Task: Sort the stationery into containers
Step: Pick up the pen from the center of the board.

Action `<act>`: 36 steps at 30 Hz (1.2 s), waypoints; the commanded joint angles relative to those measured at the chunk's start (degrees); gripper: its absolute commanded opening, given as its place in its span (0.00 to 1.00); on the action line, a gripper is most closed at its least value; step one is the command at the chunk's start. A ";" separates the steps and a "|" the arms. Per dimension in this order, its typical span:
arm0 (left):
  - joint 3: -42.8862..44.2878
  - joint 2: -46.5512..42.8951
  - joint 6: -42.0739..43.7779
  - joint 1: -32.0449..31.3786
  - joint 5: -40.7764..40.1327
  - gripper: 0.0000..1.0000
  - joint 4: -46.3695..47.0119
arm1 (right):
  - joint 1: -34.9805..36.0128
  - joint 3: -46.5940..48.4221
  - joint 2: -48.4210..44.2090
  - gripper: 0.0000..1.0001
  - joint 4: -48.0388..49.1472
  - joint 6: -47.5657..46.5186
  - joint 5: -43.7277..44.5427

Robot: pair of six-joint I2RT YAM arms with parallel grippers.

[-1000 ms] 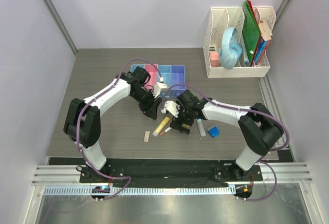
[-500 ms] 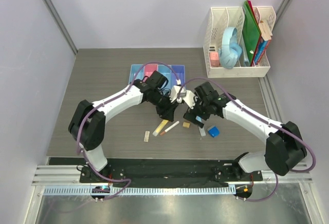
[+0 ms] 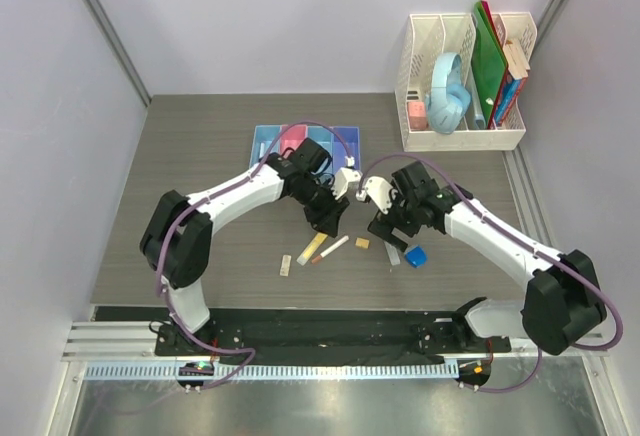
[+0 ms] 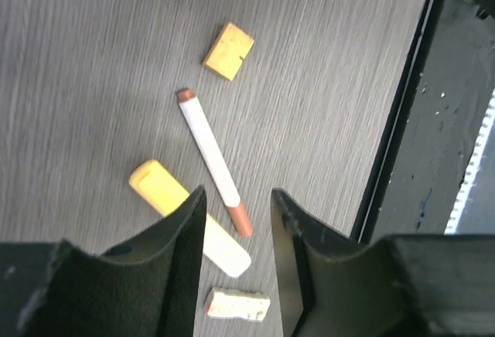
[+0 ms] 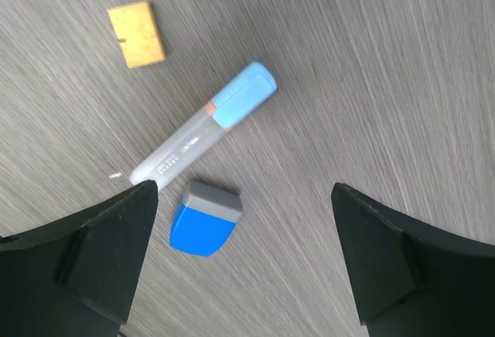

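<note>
Six small items lie near the table's front. In the top view they are the yellow marker (image 3: 313,248), white pen (image 3: 335,247), beige block (image 3: 286,264), orange block (image 3: 362,243), pale blue stick (image 3: 392,253) and blue wedge (image 3: 415,255). My left gripper (image 3: 329,220) is open and empty, hovering above the pen (image 4: 213,155), the marker (image 4: 186,217) and the beige block (image 4: 237,304). My right gripper (image 3: 391,235) is wide open and empty above the blue wedge (image 5: 205,219) and the stick (image 5: 205,124). The orange block (image 5: 137,35) lies apart. The joined bins (image 3: 346,140) stand behind, partly hidden by the left arm.
A tall white mesh file rack (image 3: 465,136) stands at the back right with green folders (image 3: 488,61) and pale blue headphones (image 3: 447,91). The black front edge strip (image 4: 456,120) runs close to the items. Purple walls enclose the table on three sides.
The left gripper has moved right, from beside the bins to over the marker and pen. The right gripper has swung right, from over the pen area to over the stick and wedge.
</note>
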 commanded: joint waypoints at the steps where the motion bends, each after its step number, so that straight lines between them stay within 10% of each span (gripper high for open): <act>1: 2.90 1.30 -0.03 1.16 -1.66 0.40 -5.27 | 3.71 1.47 -2.87 1.00 0.49 -1.15 -5.00; 22: -2.98 2.01 0.42 -0.51 -1.75 0.39 -4.14 | 0.66 -2.41 -16.41 0.99 19.88 4.64 19.23; 36: -6.14 4.55 -3.98 -4.64 -4.04 0.39 0.96 | -8.75 0.50 -16.32 1.00 23.76 8.77 17.57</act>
